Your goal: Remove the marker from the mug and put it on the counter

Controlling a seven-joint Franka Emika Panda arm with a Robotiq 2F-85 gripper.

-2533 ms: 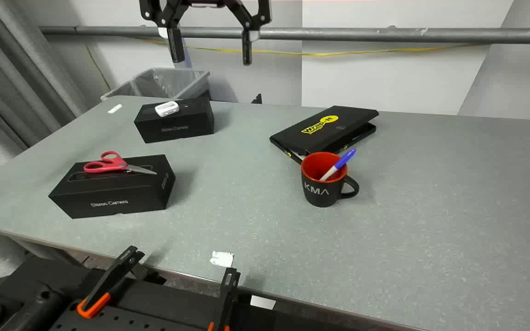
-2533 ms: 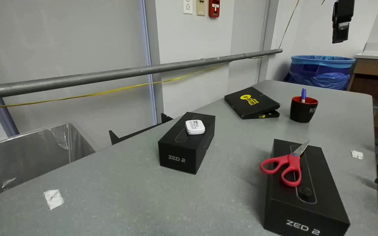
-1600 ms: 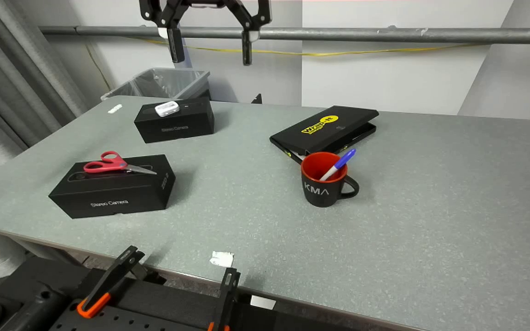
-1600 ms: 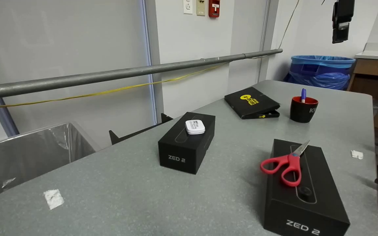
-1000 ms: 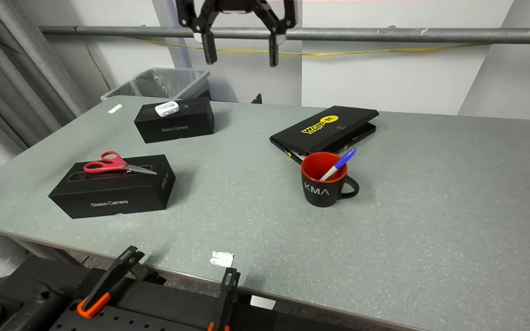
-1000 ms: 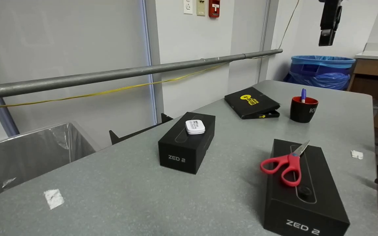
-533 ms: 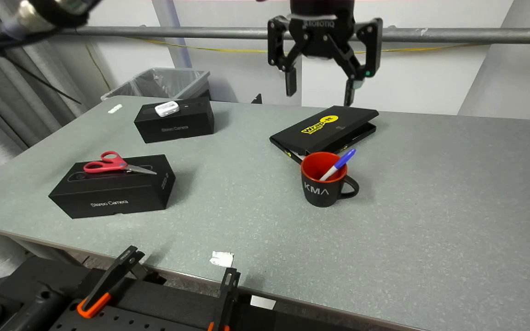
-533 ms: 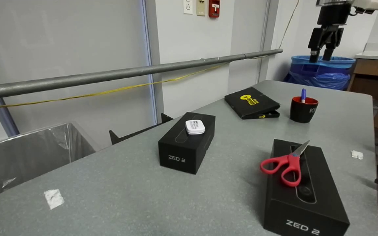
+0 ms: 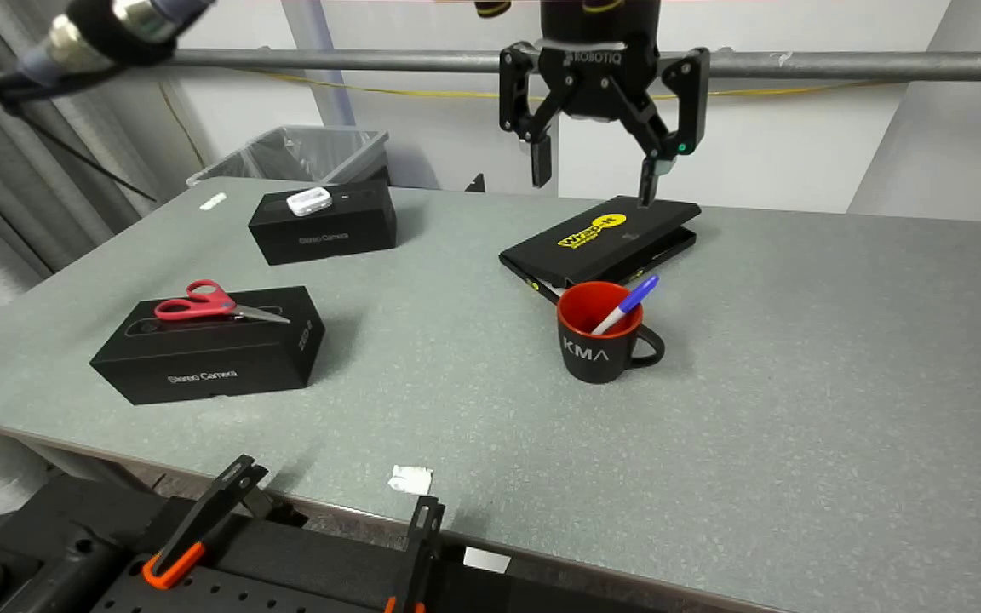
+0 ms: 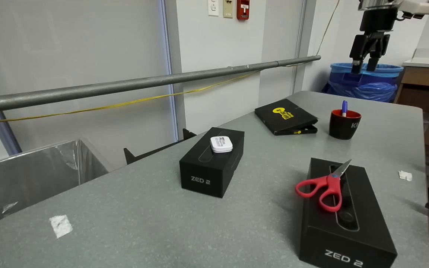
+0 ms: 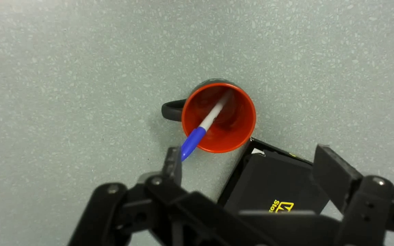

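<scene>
The mug (image 9: 590, 362) is dark with a red inside and stands upright on the grey counter (image 9: 814, 426). It also shows in an exterior view (image 10: 342, 128) and in the wrist view (image 11: 234, 136). The marker (image 9: 637, 295) leans in the mug; its blue end sticks out over the rim on the handle side. It also shows in an exterior view (image 10: 344, 108) and in the wrist view (image 11: 206, 122). My gripper (image 9: 593, 193) is open and empty, high above the counter, apart from the mug. In the wrist view its left finger hides the marker's blue tip.
A black folder-like case (image 9: 601, 243) lies close behind the mug. A black box (image 9: 209, 349) bears red scissors (image 9: 205, 305). Another black box (image 9: 324, 230) bears a small white case (image 9: 309, 202). Clamps (image 9: 209, 515) sit at the front edge. A pipe (image 9: 797, 65) runs behind.
My gripper has moved right and down in an exterior view, from above the far box to above the black case. It has stayed open. The mug and marker have not moved.
</scene>
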